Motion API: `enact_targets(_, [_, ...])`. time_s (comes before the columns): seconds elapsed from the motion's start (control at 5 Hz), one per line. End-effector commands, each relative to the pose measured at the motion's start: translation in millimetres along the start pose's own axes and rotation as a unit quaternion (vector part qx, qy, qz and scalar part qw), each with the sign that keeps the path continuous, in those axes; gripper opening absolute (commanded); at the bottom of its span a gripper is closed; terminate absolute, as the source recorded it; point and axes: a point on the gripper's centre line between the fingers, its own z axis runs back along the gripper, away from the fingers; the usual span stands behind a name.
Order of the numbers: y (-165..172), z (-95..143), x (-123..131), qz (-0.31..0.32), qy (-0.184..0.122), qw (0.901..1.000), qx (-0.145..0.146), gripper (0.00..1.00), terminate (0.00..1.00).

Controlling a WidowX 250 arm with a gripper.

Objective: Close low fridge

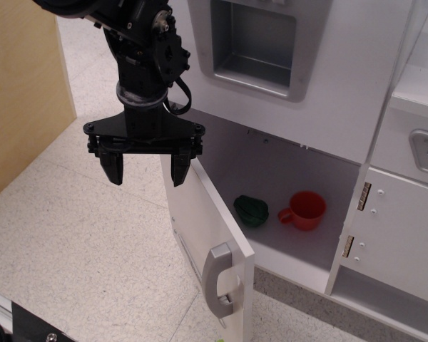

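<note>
Low fridge [212,235] door open over speckled floor [85,242]; hand [146,169] spread.

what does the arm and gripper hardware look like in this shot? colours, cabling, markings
All-black arm with boxy servo-style segments and visible screws. A black cable loops beside a silvery-grey wrist ring. The gripper has a wide flat black crossbar and two short tapered black fingers. No readable markings.

Red cup [304,209] beside green item [251,211]; dispenser panel [255,43] above.
</note>
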Motion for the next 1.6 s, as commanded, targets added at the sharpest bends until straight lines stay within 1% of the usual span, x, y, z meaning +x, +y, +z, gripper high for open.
enact_targets(0.0, [0.0,0.0,0.0,0.0,0.0,1.0,0.0,1.0,0.0])
enact_targets(0.2, [21.5,-13.8,5.4,-0.007,-0.04,0.9992,-0.007,1.0,0.0])
enact_targets(0.4, [28.4,-36.5,9.7,-0.025,-0.04,0.9989,0.001,1.0,0.0])
enact_targets(0.6, [26.6,-59.9,10.3,-0.032,-0.039,0.9987,-0.005,1.0,0.0])
enact_targets(0.8, [8.7,-85.0,6.4,-0.041,-0.019,0.9989,-0.011,1.0,0.0])
enact_targets(1.0, [-11.1,-90.5,1.9,-0.048,-0.015,0.9983,-0.029,1.0,0.0])
enact_targets(1.2, [-32.0,-85.8,-0.6,-0.048,-0.009,0.9976,-0.049,1.0,0.0])
enact_targets(1.4, [-53.4,-84.2,3.5,-0.036,-0.007,0.9976,-0.059,1.0,0.0])
